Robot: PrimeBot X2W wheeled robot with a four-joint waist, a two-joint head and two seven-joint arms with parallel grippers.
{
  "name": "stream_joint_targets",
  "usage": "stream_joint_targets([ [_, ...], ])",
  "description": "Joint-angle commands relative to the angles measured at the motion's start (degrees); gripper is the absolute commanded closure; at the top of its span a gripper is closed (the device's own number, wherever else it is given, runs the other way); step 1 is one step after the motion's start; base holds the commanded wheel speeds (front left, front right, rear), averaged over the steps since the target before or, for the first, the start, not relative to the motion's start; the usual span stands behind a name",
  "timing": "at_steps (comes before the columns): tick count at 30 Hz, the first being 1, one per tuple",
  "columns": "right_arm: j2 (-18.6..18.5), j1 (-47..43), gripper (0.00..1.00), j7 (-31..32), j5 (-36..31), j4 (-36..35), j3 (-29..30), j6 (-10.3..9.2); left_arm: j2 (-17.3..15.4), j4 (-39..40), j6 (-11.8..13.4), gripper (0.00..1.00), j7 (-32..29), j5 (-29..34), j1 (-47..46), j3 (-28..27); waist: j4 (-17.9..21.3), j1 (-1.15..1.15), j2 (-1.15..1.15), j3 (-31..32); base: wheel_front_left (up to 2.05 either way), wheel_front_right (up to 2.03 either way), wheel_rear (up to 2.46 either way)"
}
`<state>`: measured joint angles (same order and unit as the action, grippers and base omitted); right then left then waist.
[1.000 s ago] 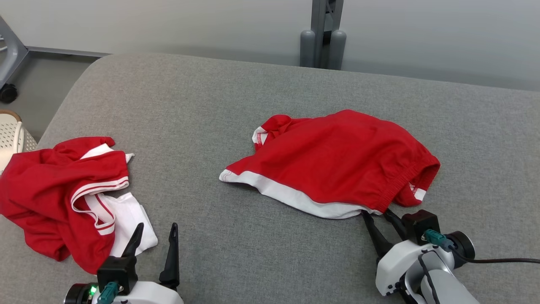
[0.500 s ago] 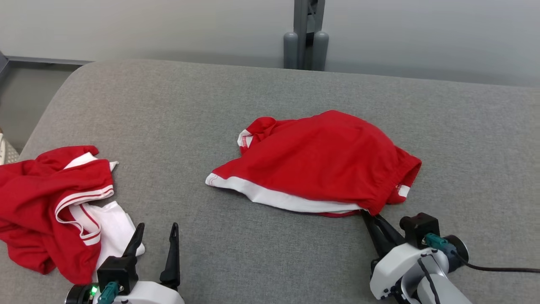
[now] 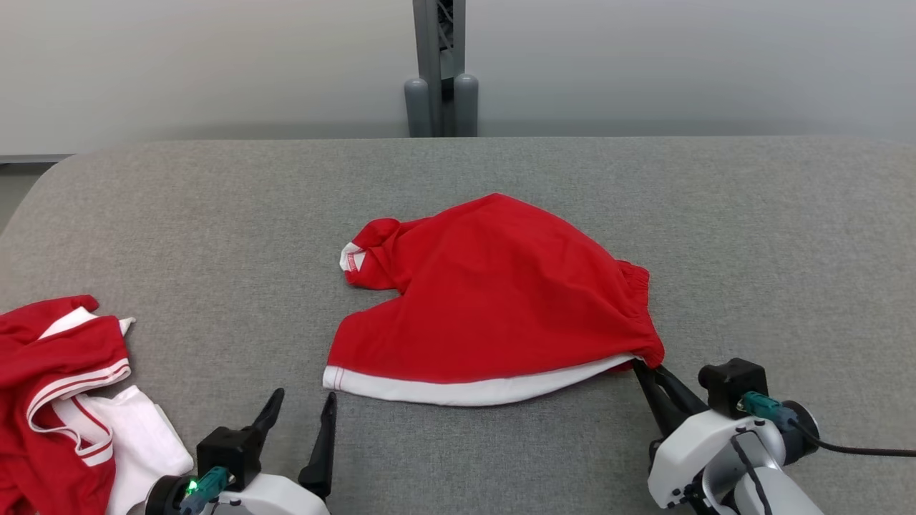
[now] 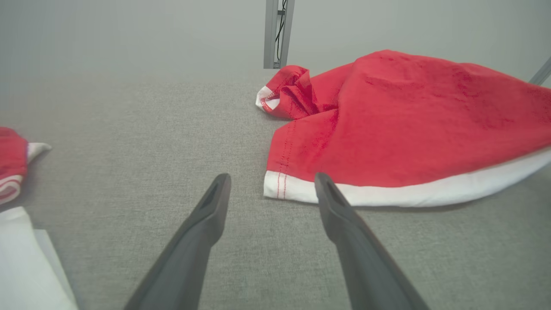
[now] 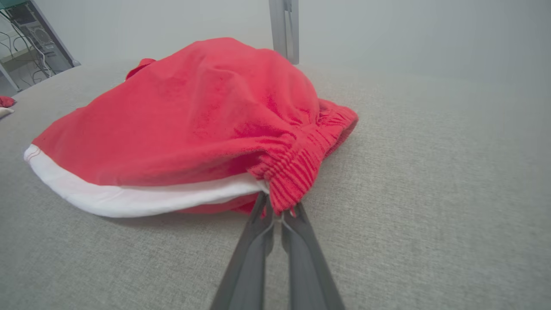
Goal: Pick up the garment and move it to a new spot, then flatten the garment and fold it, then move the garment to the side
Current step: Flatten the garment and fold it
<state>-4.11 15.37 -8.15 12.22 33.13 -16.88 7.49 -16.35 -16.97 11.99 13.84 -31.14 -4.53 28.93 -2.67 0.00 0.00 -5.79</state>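
The garment [image 3: 486, 307] is a pair of red shorts with a white hem band, lying rumpled in the middle of the grey padded table [image 3: 215, 236]. My right gripper [image 3: 647, 368] is shut on the near right corner of its elastic waistband. In the right wrist view the fingers [image 5: 258, 249] meet on the gathered red waistband of the garment [image 5: 193, 112]. My left gripper [image 3: 304, 397] stands open just short of the white hem's left corner, with nothing between its fingers. In the left wrist view the garment [image 4: 409, 129] lies ahead and to the right of that gripper [image 4: 272, 181].
A second heap of red and white clothing [image 3: 57, 386] lies at the table's near left edge, with its edge [image 4: 13, 172] at the left of the left wrist view. A grey post [image 3: 440, 71] stands behind the table against a pale wall.
My right gripper has shut on the waistband corner, and the shorts have been drawn out flatter toward it. The head camera has swung, shifting the whole picture. The left gripper stays open.
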Motion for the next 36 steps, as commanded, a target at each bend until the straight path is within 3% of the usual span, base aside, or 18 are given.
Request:
stream_joint_targets([
  [1, -0.81, -0.85, 1.0, 0.64, 0.35, -1.27, 0.65, 0.01, 0.1, -0.84, -0.96, 0.0, -0.33, -0.38, -1.29, 0.23, 0.91, 0.0, 0.0, 0.11, 0.0, 0.0, 0.0],
  [4, -2.15, -1.7, 1.0, 2.58, -0.59, -4.23, 2.7, 0.01, 0.78, -4.16, -3.86, 0.0, -1.71, -0.61, -3.6, 2.15, 2.06, 0.0, 0.0, -0.24, 0.0, 0.0, 0.0],
  [15, -2.41, -0.92, 1.0, 4.31, -1.82, -4.53, 4.16, 0.01, 2.46, -11.33, -9.27, 0.0, -4.07, -1.77, -6.28, 5.62, 3.55, 0.0, 0.0, -1.14, 0.0, 0.0, 0.0],
  [36, -1.09, 0.03, 1.0, 2.48, -2.11, -1.53, 4.44, 0.01, 4.32, -12.88, -11.15, 0.0, -2.54, -1.6, -6.91, 8.26, 3.4, 0.0, 0.0, -0.65, 0.0, 0.0, 0.0],
])
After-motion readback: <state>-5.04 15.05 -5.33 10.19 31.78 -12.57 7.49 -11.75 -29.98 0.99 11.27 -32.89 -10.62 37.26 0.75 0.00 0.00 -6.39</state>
